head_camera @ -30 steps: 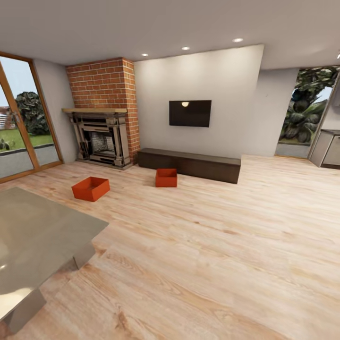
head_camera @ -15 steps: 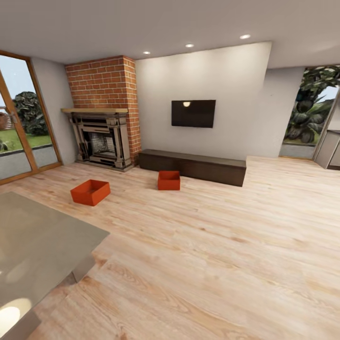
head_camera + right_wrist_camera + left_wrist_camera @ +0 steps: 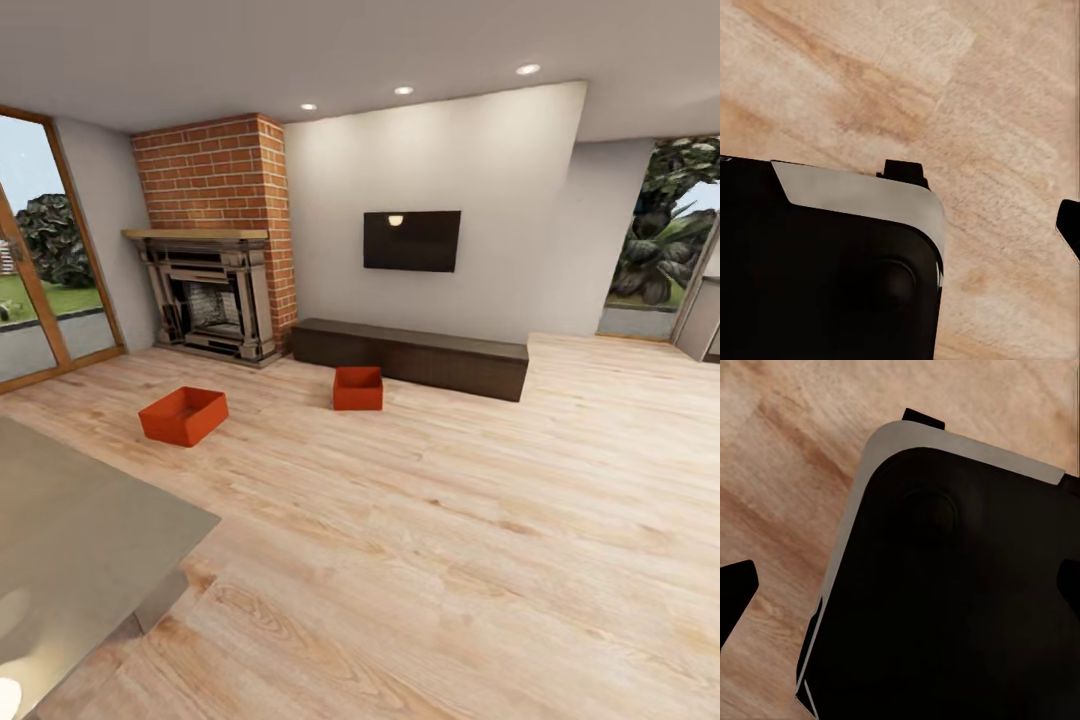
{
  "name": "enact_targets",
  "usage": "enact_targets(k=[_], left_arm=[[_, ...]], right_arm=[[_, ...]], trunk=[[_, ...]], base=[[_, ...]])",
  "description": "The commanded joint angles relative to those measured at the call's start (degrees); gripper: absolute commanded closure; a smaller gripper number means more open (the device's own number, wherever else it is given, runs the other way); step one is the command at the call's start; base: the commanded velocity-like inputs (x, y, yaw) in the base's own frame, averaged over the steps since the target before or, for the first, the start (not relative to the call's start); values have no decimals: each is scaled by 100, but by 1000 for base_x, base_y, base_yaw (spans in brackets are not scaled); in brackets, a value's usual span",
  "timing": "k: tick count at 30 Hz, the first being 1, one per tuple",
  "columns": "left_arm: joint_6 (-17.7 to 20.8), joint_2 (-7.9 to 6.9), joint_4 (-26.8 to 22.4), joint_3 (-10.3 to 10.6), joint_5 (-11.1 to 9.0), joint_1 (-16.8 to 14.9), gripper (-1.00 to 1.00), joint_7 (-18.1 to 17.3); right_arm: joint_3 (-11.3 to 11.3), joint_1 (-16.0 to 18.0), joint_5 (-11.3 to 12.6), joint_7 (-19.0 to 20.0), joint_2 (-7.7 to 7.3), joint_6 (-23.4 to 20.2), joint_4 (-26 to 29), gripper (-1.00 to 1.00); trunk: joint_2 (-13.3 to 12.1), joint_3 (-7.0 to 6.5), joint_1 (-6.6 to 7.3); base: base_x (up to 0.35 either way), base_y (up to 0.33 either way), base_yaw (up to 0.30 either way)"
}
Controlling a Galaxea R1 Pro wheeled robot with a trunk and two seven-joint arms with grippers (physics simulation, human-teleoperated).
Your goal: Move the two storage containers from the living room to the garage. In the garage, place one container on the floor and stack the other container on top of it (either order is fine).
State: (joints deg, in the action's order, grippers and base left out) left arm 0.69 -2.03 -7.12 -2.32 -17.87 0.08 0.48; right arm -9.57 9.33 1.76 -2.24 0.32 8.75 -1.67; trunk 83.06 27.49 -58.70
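Head view: ahead of you lies the living room, with two red-orange containers on the light wood floor (image 3: 450,520). The left container (image 3: 184,415) sits in front of the brick fireplace (image 3: 215,240); the right container (image 3: 357,388) sits just beside the dark low bench (image 3: 410,355) under the wall TV (image 3: 412,240). A grey tabletop (image 3: 70,540) fills your lower left. Wrist views look down past the robot's black base (image 3: 945,600) onto wood planks; whether either gripper's jaws are spread cannot be told.
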Motion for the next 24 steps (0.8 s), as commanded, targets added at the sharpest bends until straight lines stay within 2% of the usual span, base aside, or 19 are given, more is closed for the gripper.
enact_targets(k=[1, 24], left_arm=[[8, 1, -9, -21, -15, 1, -100, 5], [1, 6, -9, -23, -8, 1, -100, 5]], right_arm=[[-45, 7, 18, -22, 3, 30, -18, -100], [-45, 7, 18, -22, -4, 21, -18, -100]], trunk=[[2, 5, -3], [2, 5, -3]], base=[[323, 0, 0], [324, 0, 0]])
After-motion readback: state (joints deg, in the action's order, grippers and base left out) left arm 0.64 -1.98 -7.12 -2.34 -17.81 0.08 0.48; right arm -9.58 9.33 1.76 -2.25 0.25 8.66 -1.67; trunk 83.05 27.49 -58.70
